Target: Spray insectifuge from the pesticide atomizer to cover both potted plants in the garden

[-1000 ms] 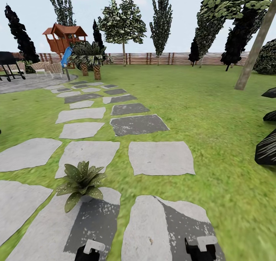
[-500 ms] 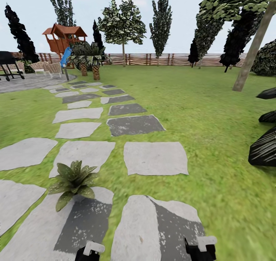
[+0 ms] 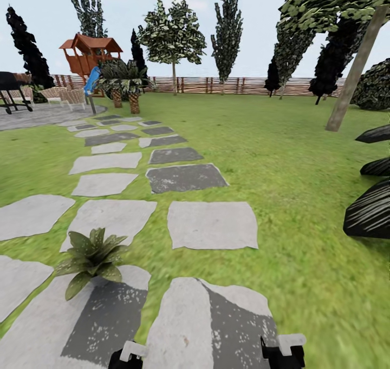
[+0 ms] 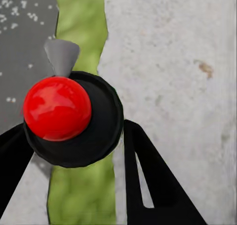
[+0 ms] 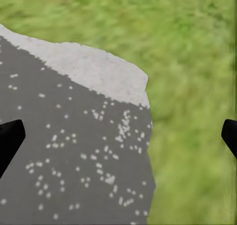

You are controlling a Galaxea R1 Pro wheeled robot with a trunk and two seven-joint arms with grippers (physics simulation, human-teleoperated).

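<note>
Beside the small green-leaved potted plant, the right end effector gapes empty, the left's state unclear; the atomizer should be light, gripped by its handle.

The left gripper is showing flat black fingers, one with a narrow slot cut through it. Between them a glossy red ball is sitting on a round black disc. The right gripper is showing black with a white top piece.

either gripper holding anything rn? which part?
Right gripper: open, nothing held. Left gripper: a black, red-capped object sits between its fingers; whether it is gripped cannot be told.
</note>
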